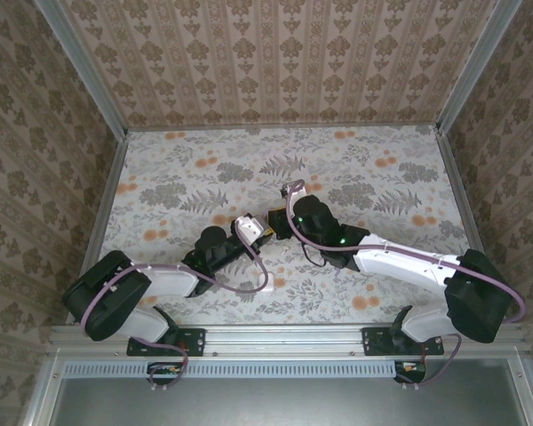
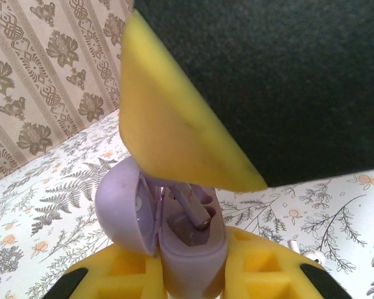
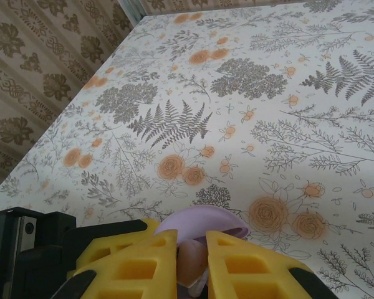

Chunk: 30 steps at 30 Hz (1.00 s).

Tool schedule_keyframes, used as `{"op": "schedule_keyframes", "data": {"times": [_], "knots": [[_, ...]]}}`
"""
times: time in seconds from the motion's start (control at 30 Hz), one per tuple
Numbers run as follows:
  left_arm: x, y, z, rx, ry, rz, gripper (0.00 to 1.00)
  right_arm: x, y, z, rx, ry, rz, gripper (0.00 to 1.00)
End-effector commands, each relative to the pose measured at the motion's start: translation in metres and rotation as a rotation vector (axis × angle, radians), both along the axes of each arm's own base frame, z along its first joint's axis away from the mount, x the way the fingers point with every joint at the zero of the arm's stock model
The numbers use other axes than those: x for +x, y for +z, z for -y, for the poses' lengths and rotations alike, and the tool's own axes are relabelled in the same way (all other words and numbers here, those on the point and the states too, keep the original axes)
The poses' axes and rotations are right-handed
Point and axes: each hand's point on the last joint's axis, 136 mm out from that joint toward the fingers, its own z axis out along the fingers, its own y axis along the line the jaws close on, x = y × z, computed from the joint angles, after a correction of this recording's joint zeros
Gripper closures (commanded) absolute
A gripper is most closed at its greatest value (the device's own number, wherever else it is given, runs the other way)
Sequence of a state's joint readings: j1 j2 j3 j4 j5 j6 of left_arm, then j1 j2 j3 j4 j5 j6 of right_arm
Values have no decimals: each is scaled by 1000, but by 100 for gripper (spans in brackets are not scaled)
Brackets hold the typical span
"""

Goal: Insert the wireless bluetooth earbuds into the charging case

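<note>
left claw (image 2: 190,274) steadies case (image 2: 193,243), right claw (image 3: 192,240) has earbud (image 2: 196,215) at its slot
left claw clamped tight on case body, lid (image 2: 121,205) swung open so slots face up. right claw nearly closed, pinching the earbud from above, stem tip looks just inside a slot. prob one arm holds so the other can aim. flowered tabletop (image 3: 268,112) behind; small white bit there, maybe 2nd earbud, can't tell.

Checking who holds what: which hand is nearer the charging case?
Left. The left hand grips the open charging case at its base; the right hand hovers close above it.
</note>
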<state>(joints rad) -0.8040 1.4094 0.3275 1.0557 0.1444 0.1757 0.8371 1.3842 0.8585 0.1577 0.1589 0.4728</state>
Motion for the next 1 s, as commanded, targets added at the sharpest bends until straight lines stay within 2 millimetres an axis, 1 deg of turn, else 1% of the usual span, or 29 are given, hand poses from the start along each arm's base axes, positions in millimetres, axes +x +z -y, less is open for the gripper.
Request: {"op": "schedule_keyframes", "data": {"times": [0.0,0.13,0.33,0.6,0.97], "knots": [[-5,60,4,-185,-25,131,90,0,-36,18,-121,-62,-69,83],[-5,59,8,-199,-37,108,90,0,-35,18,-116,-65,-70,83],[-2,55,8,-200,-23,96,90,-1,-41,21,-127,-69,-79,83],[0,59,8,-202,-21,112,90,-2,-43,23,-122,-80,-85,83],[0,57,8,-201,-19,107,90,-1,-42,22,-117,-87,-90,83]]}}
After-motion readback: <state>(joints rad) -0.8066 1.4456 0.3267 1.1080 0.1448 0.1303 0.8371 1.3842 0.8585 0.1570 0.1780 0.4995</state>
